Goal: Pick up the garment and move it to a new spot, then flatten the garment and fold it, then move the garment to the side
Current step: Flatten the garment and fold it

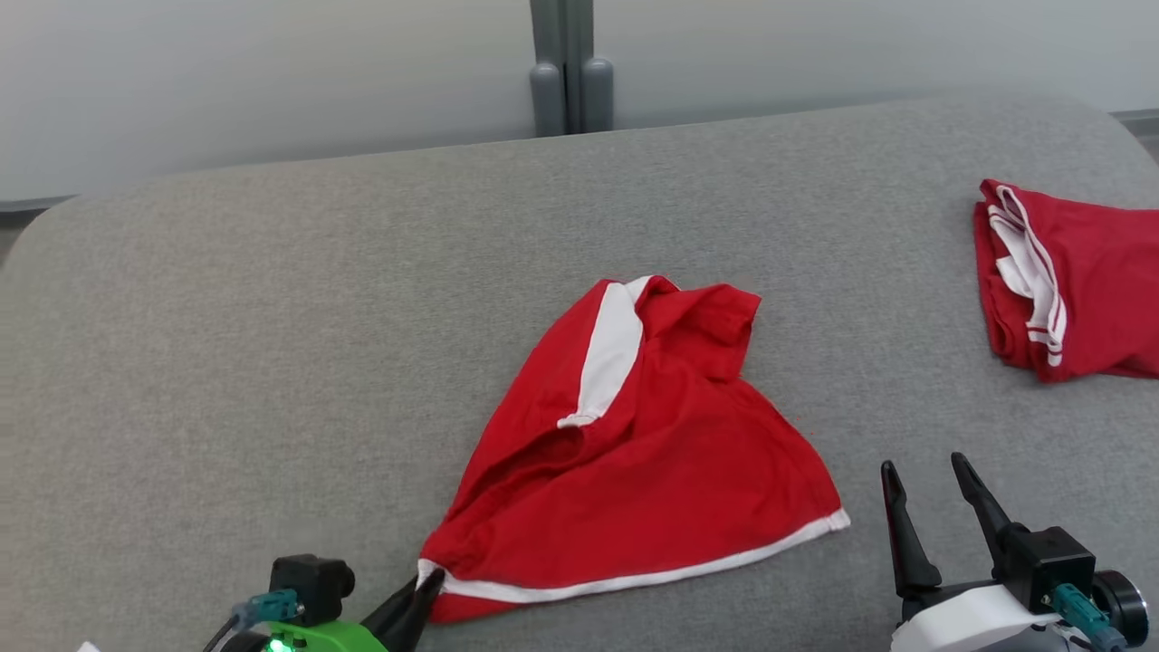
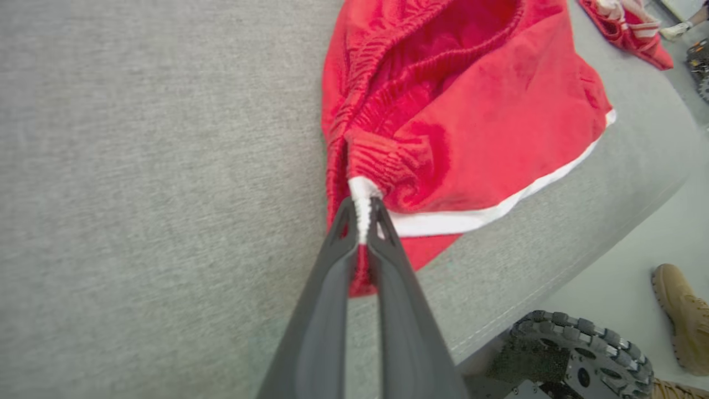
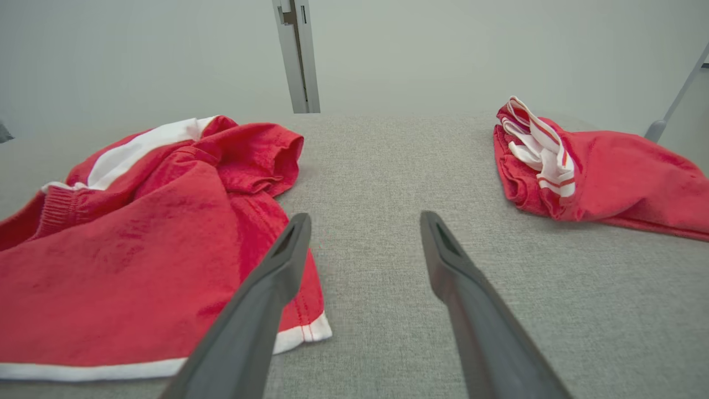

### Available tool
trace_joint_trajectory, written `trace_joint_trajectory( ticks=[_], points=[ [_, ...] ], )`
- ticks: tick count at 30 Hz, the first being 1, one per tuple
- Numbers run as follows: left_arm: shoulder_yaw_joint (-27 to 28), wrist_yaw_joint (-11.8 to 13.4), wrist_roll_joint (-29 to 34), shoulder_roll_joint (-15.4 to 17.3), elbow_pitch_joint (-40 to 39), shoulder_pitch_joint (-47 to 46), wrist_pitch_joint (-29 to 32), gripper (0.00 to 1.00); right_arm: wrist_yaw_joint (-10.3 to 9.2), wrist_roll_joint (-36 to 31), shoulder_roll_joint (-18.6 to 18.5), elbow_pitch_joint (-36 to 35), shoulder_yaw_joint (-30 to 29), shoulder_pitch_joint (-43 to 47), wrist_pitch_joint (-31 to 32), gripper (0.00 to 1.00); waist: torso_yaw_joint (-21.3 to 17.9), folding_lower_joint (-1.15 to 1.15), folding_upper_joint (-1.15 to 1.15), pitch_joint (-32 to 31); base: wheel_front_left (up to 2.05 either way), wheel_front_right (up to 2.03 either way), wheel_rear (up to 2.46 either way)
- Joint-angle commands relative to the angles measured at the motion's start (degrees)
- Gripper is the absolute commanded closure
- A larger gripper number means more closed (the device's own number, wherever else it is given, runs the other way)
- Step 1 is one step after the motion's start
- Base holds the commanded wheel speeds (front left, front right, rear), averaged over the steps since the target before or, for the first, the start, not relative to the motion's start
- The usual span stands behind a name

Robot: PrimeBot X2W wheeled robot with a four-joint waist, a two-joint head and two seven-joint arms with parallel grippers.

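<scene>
Left claw (image 2: 361, 205): fingers pressed together, pinching the white hem corner of the garment (image 2: 487, 111). In the head view we see this claw (image 1: 433, 580) at the bottom edge, tips on the garment's near-left corner.

The garment (image 1: 652, 471) is red with a white side stripe and white hem. It lies rumpled near the middle of the grey fabric counter (image 1: 272, 317), fanning out from the pinched corner. The hem runs along the near side and the bunched end points to the far side. Part of it is folded over itself, not flat.

Right claw (image 1: 924, 466): fingers spread wide, holding nothing. It sits just off the garment's near-right hem corner and does not touch it. In its own wrist view the right claw (image 3: 365, 219) has bare fabric between the fingers.

Open room: we note a wide bare stretch left of the garment, and a bare band beyond it up to the counter's far edge. A narrower strip separates it from a second red garment (image 1: 1087, 281) bunched at the far right, well apart.

Edges: the left wrist view shows the counter's near edge (image 2: 609, 233) close to the pinched corner. Past it are the floor (image 2: 626, 288), a wheel (image 2: 576, 354) and a person's tan shoe (image 2: 684, 316). A grey post (image 1: 570, 81) stands behind the far edge.
</scene>
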Motion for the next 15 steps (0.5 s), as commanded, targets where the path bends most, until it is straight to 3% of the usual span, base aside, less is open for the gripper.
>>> trace_joint_trajectory(
  ticks=[1,5,6,7,8,15],
  points=[
    [0.2,-0.9,0.2,-0.9,2.4,-0.3,-1.8,1.0,-0.1,-0.4,-0.1,0.0,0.1,-0.2,-0.2,0.0,2.5,0.0,0.0,-0.4,0.0,0.0,0.0],
    [-0.7,-2.7,1.7,-1.8,8.5,-1.3,-6.0,1.0,-0.1,-0.6,-0.1,0.2,0.2,-0.3,-0.2,0.0,3.2,0.0,0.0,-0.8,0.0,0.0,0.0],
    [-0.4,-2.8,1.8,-2.3,9.6,-1.5,-7.6,0.76,-0.1,-0.6,-0.1,0.2,0.2,-0.2,-0.2,0.0,3.3,0.0,0.0,-1.0,0.0,0.0,0.0],
    [0.1,-2.8,1.3,-2.7,10.4,-1.4,-8.8,0.29,-0.1,-0.6,-0.1,0.2,0.3,-0.1,-0.2,0.0,3.3,0.0,0.0,-1.2,0.0,0.0,0.0],
    [0.3,-2.9,1.3,-3.1,11.3,-1.3,-10.1,0.0,-0.1,-0.6,-0.1,0.2,0.4,0.0,-0.2,0.0,3.3,0.0,0.0,-1.4,0.0,0.0,0.0],
    [2.7,-0.1,5.1,-5.0,10.6,1.5,-15.2,0.0,-0.1,-0.2,-0.1,-1.0,0.5,1.4,-0.2,0.0,2.8,0.0,0.0,-3.0,0.0,0.0,0.0]
  ],
)
